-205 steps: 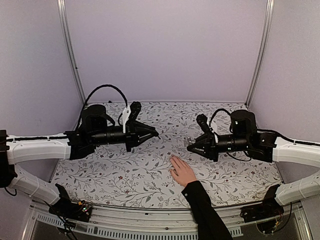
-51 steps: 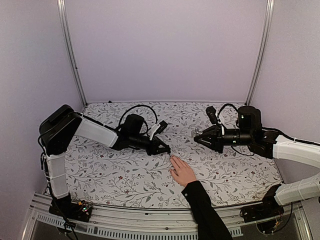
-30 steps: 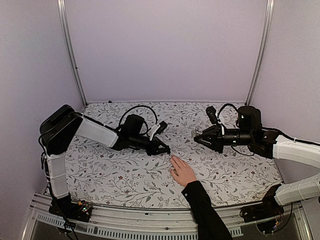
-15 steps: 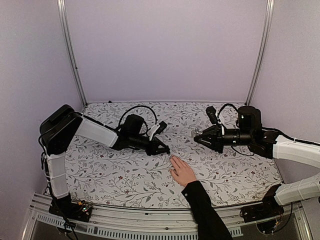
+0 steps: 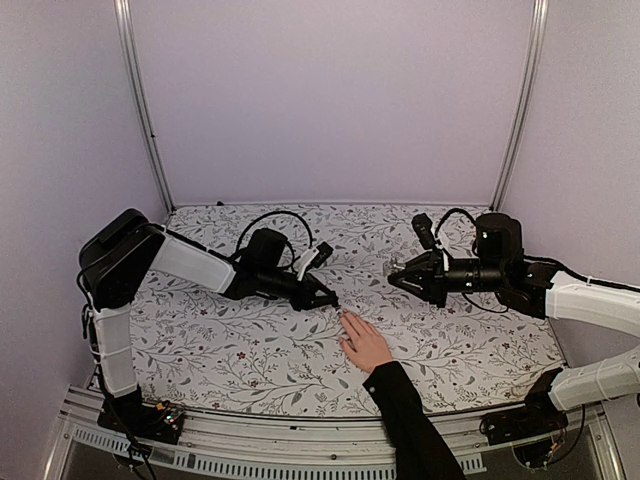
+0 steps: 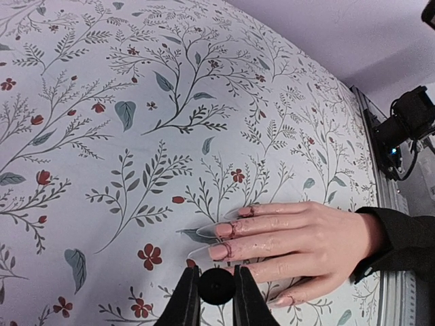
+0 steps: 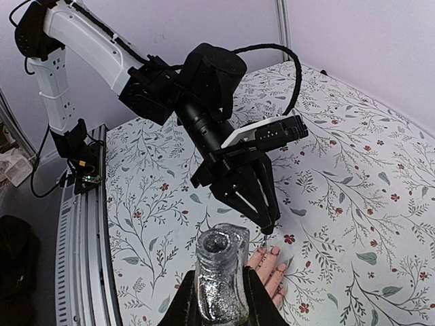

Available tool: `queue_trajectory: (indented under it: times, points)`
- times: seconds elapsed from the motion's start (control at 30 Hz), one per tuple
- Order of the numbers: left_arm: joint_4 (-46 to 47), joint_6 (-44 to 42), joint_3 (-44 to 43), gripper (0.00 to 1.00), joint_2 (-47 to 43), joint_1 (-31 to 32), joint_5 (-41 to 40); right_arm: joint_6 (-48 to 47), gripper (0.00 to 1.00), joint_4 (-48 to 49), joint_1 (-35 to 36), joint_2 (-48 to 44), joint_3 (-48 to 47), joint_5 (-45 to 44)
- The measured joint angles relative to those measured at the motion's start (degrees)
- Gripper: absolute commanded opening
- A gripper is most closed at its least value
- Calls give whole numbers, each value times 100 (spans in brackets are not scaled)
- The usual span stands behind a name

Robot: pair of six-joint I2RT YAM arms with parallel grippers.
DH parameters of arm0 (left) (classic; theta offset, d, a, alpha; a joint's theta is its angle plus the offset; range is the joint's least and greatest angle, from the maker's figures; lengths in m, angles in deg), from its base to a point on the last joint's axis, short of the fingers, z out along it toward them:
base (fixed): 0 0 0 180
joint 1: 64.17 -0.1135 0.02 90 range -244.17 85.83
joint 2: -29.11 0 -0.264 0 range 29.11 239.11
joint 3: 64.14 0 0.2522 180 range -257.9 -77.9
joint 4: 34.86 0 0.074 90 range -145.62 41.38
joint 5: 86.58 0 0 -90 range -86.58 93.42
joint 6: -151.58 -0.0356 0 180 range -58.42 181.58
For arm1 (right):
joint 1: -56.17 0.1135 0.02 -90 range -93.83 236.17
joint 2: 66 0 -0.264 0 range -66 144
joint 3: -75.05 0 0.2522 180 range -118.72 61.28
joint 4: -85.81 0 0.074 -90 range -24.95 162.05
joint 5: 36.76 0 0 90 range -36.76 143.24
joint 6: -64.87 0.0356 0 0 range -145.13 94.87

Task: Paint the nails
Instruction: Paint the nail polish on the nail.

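Note:
A light-skinned hand (image 5: 366,346) with a black sleeve lies flat on the floral table. Its nails (image 6: 220,230) are long and pale, with dark red smears at their bases and on the fingers. My left gripper (image 5: 332,300) is shut on a round black brush cap (image 6: 217,286), with its tip just beside the fingertips. In the right wrist view the left gripper (image 7: 264,219) points down at the hand (image 7: 273,269). My right gripper (image 5: 393,279) is shut on an open glittery polish bottle (image 7: 221,268), held above the table, right of the hand.
The floral table cover (image 5: 250,345) ends at purple walls behind and at both sides. The left arm (image 5: 190,265) stretches low across the left half of the table. A metal rail (image 5: 300,440) runs along the near edge.
Since the oldest frame my left arm has swung low and reached to the fingertips, and my right gripper has drawn back right. Over the last second almost nothing has moved.

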Motion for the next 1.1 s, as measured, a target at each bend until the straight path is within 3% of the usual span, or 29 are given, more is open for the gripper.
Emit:
queue_trajectory:
  times: [1.1]
  points:
    - [-46, 44, -85, 0, 33, -133, -87, 0, 0, 2, -2, 0, 15, 2]
